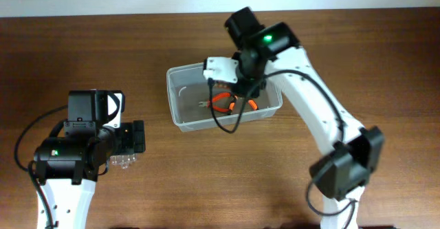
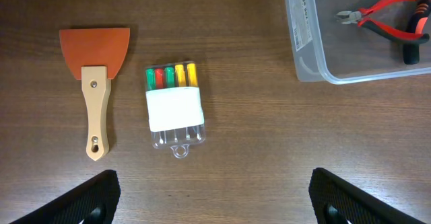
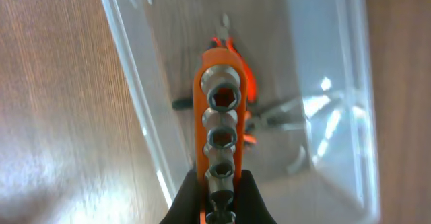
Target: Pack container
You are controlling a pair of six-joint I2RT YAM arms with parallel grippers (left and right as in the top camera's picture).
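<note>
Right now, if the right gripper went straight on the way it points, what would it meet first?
Probably the pliers lying in the container, directly beyond the socket rail it holds, though depth is unclear.

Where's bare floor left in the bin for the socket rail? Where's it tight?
Bare floor in the container between the pliers and the end wall toward the left arm. Crowded at the other end: pliers lie under the socket rail that the right hand holds.

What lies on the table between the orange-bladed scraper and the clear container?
A clear pack of colour-handled screwdrivers lies flat between the scraper and the container, touching neither. The left wrist view shows it.
</note>
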